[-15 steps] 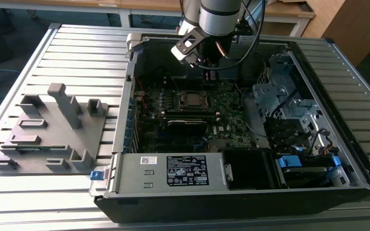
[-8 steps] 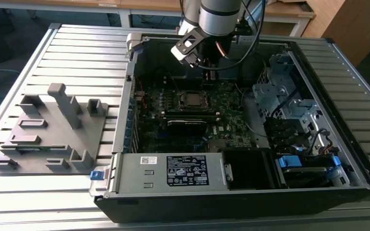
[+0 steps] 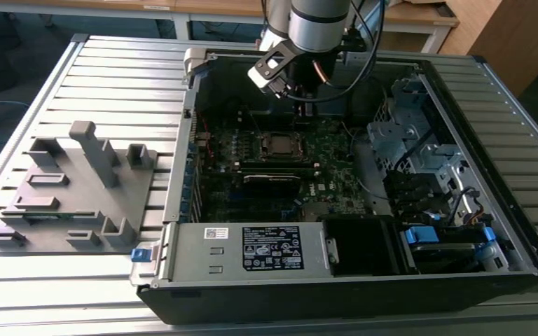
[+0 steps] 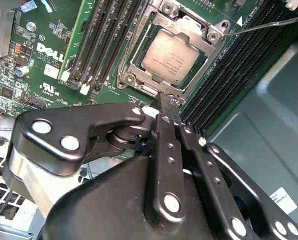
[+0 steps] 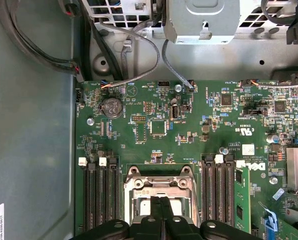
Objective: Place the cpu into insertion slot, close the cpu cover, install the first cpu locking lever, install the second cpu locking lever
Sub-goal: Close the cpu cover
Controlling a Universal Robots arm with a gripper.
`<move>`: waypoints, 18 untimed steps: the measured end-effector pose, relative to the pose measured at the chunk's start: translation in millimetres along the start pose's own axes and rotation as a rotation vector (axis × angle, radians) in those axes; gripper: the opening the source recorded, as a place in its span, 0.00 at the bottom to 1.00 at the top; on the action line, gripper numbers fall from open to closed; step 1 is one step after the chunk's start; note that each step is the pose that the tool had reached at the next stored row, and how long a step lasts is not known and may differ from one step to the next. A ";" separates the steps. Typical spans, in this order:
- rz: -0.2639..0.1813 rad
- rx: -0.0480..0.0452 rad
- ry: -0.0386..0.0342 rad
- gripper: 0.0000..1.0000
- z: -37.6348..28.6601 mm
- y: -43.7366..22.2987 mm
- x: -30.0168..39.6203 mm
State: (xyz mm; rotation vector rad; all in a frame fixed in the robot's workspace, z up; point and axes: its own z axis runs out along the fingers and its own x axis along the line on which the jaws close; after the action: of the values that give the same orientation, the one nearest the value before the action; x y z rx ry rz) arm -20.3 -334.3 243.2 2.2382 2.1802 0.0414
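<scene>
The gripper (image 4: pixel 163 102) is clenched and empty, its tips just beside the cpu cover (image 4: pixel 135 62). In the first wrist view it hides part of the cpu (image 5: pixel 145 206).

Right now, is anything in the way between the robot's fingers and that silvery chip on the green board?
Nothing visible does. The chip lies bare in the window of the metal cover, and the fingers hang close by the cover's edge.
</scene>
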 end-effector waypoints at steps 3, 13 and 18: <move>0.000 0.0000 0.0000 0.10 0.0 0.0 0.0; 0.000 0.0000 0.0000 0.10 1.5 -8.7 -0.2; 0.000 0.0000 -0.0002 0.10 4.2 -13.6 -0.4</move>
State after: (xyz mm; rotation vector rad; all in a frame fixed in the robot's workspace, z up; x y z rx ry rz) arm -33.8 -334.3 238.6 2.2386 2.1796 0.0412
